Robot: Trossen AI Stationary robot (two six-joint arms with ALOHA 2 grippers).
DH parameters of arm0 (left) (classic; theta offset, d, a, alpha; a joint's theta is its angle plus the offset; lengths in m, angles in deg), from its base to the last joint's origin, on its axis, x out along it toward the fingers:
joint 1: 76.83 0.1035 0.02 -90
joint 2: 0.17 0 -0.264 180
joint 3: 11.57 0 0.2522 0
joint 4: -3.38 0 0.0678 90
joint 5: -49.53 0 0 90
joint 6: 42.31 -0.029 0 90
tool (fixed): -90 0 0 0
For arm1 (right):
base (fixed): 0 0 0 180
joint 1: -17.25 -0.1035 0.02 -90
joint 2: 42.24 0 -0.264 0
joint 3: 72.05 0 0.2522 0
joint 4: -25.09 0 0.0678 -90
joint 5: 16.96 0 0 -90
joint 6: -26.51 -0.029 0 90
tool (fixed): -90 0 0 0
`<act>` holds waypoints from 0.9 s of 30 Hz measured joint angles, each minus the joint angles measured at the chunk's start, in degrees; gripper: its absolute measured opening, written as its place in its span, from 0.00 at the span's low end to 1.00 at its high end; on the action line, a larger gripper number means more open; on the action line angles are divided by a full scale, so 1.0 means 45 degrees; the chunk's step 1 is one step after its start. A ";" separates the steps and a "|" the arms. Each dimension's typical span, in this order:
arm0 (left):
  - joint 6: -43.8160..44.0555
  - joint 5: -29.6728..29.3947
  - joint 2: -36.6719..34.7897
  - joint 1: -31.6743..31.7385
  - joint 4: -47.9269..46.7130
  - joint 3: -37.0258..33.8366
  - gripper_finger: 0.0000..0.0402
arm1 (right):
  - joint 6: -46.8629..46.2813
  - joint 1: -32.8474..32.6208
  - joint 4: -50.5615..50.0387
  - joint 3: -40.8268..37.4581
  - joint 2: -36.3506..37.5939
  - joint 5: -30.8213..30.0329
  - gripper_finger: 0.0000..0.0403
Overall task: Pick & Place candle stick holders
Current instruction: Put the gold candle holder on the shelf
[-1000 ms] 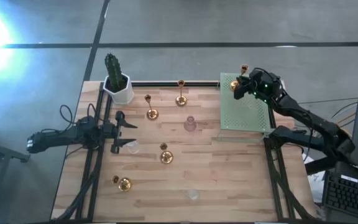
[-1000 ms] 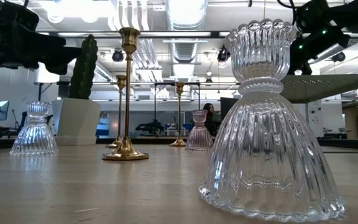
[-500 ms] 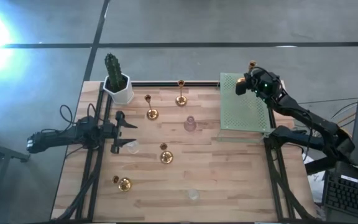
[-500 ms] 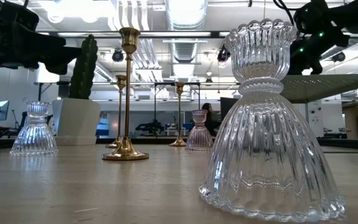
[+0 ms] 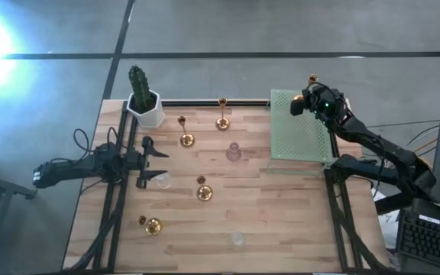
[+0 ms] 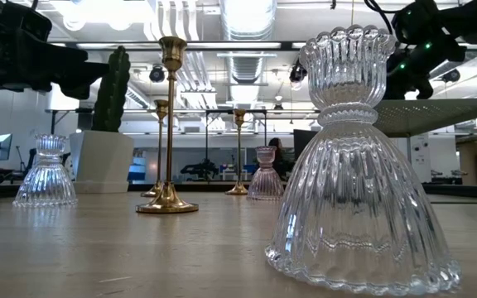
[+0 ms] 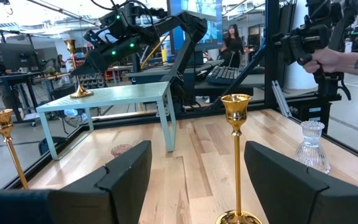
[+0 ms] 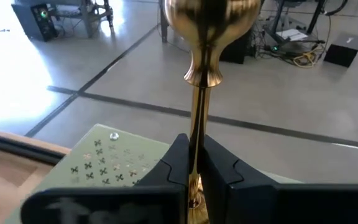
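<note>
One tall shiny gold candle stick holder (image 8: 197,93) stands on the green perforated raised mat (image 5: 300,134), its thin stem pinched in the right claw (image 8: 194,165), so placing seems underway and letting go comes next.

On the table (image 5: 281,229), the 5 o'clock quarter lies open, with only one clear glass holder (image 5: 237,239) near the 6 o'clock edge. The middle is crowded by gold holders (image 5: 205,192) and a pinkish glass one (image 5: 234,153). The raised green mat (image 5: 300,145) blocks 2 o'clock; the cactus pot (image 5: 145,107) stands at 11.
</note>
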 joint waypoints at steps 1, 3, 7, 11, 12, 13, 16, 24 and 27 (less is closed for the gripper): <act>0.0002 -0.0004 0.0001 0.0003 -0.0002 -0.0004 0.65 | -0.0081 0.0000 0.0073 0.0000 0.0002 -0.0071 0.03; 0.0005 0.0000 0.0000 -0.0001 -0.0004 -0.0004 0.65 | -0.0307 0.0000 0.0242 -0.0005 0.0002 -0.0201 0.03; 0.0005 -0.0002 0.0005 0.0002 -0.0002 -0.0001 0.65 | -0.0483 -0.0026 0.0590 -0.0005 -0.0022 -0.0026 0.03; 0.0000 -0.0004 0.0000 0.0003 0.0000 0.0000 0.65 | -0.0414 -0.0565 0.0983 -0.0005 -0.0085 0.0214 0.03; 0.0001 -0.0005 0.0005 0.0000 -0.0001 -0.0004 0.65 | -0.0354 -0.0854 0.1149 0.0010 -0.0117 0.0059 0.03; 0.0005 0.0000 0.0002 0.0000 -0.0005 0.0000 0.65 | -0.0261 -0.1239 0.1014 0.0160 -0.0205 -0.0471 0.03; 0.0003 -0.0003 0.0003 0.0003 -0.0005 0.0000 0.65 | 0.0131 -0.2888 -0.0187 0.1120 -0.0939 -0.3475 0.03; 0.0000 -0.0003 0.0005 0.0002 -0.0001 0.0000 0.65 | 0.0188 -0.3853 -0.0761 0.3127 -0.3477 -0.4455 0.03; 0.0000 -0.0005 0.0000 -0.0001 0.0000 -0.0005 0.65 | -0.0210 -0.3161 -0.0789 0.3327 -0.3800 -0.3466 0.03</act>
